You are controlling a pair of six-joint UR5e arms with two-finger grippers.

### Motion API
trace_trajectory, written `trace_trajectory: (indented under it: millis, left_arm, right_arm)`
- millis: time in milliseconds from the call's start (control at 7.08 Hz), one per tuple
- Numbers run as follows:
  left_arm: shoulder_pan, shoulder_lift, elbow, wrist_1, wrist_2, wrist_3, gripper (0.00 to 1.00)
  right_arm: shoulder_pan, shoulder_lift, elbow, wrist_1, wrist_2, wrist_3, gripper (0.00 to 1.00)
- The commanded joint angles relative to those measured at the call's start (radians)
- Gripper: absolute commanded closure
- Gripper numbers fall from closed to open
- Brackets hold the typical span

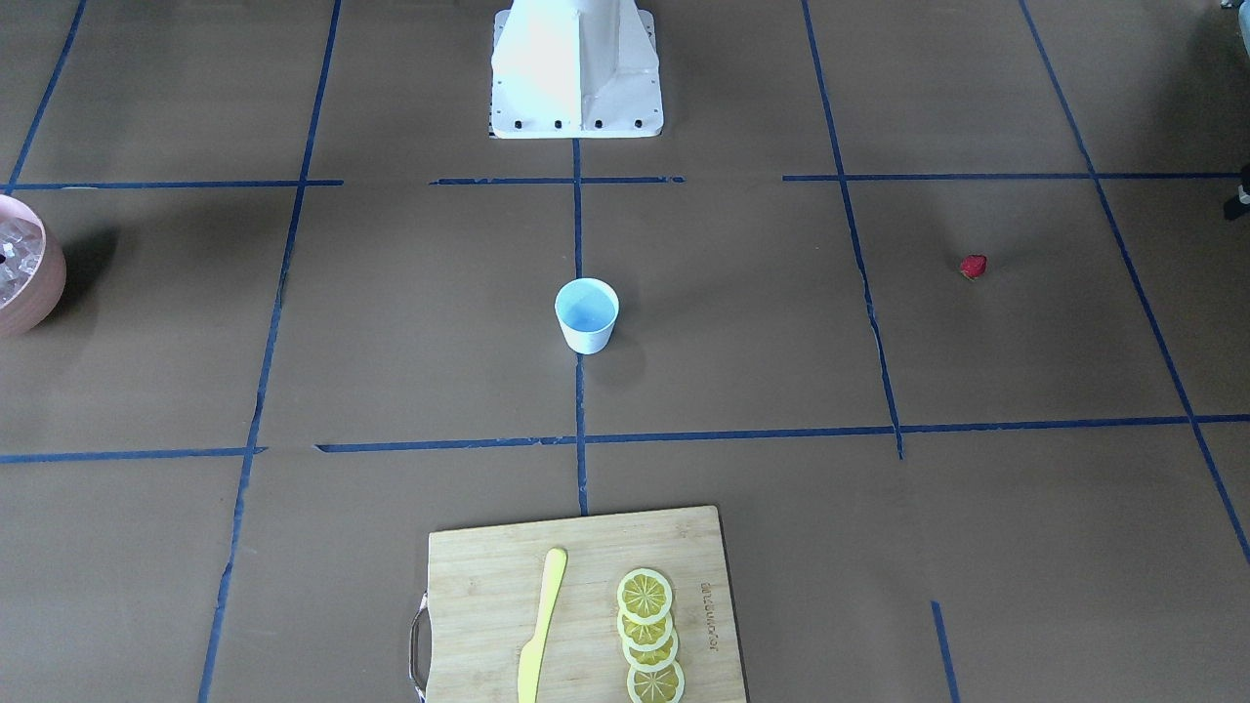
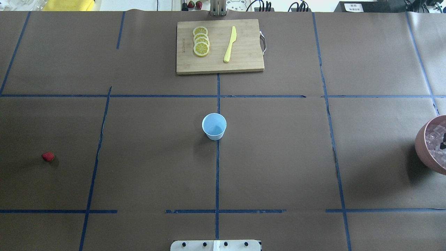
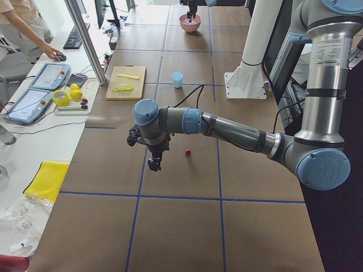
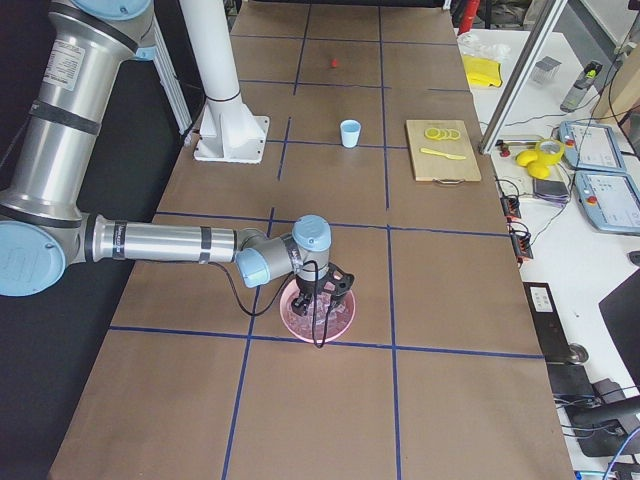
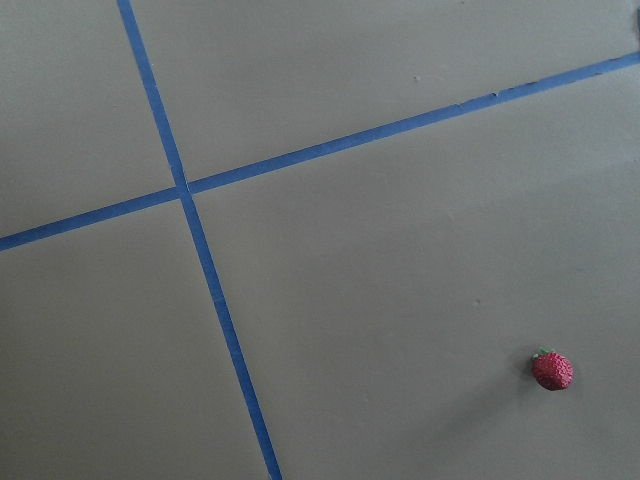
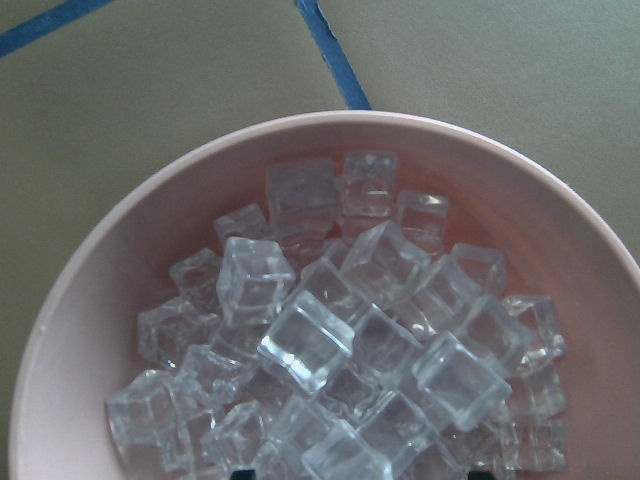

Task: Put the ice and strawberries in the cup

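We see the cup point(image 2: 214, 126) mid-worktop, empty. The strawberry point(image 2: 48, 156) lies near the worktop's left edge with the left gripper point(image 3: 154, 163) hanging wide open high above the table, out of the overhead view. The ice point(image 6: 330, 340) fills the pink bowl point(image 6: 120, 240) at the right edge. The right gripper point(image 4: 320, 300) sits over it, mostly cut off, and its jaws are open, though we can't read whether they're moving.

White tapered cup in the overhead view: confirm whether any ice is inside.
No, the white tapered cup shows only its bare pale blue inside.

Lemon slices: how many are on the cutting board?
4 round yellow lemon slices, overlapping in one row on the wooden cutting board, left of the yellow plastic knife in the overhead view. Another could hide underneath.
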Motion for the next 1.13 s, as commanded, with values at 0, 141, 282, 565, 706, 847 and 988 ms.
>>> trace_trajectory:
  millis: [0,141,282,565,706,847,988]
  left_arm:
    - [0.000,0.000,-0.001,-0.003,0.000,0.000,0.00]
    - [0.000,0.000,-0.001,-0.003,0.000,0.000,0.00]
    - [0.000,0.000,-0.001,-0.003,0.000,0.002,0.00]
    - [0.000,-0.001,-0.001,-0.003,0.000,0.002,0.00]
    - [0.000,-0.002,-0.001,-0.003,0.000,0.002,0.00]
    - [0.000,-0.002,-0.001,-0.003,0.000,0.002,0.00]
    - [0.000,-0.002,0.001,-0.015,0.000,-0.001,0.00]
  right_arm:
    - [-0.024,0.007,-0.005,0.000,-0.004,0.017,0.25]
    - [-0.027,0.007,-0.006,0.000,-0.007,0.017,0.30]
    - [-0.027,0.007,-0.009,0.001,-0.007,0.017,0.38]
    - [-0.027,0.007,-0.011,0.003,-0.018,0.015,0.55]
    - [-0.027,0.007,-0.009,0.003,-0.021,0.015,0.55]
    - [-0.027,0.007,-0.009,0.005,-0.021,0.014,0.57]
    - [-0.026,0.007,-0.008,0.006,-0.022,0.012,0.62]
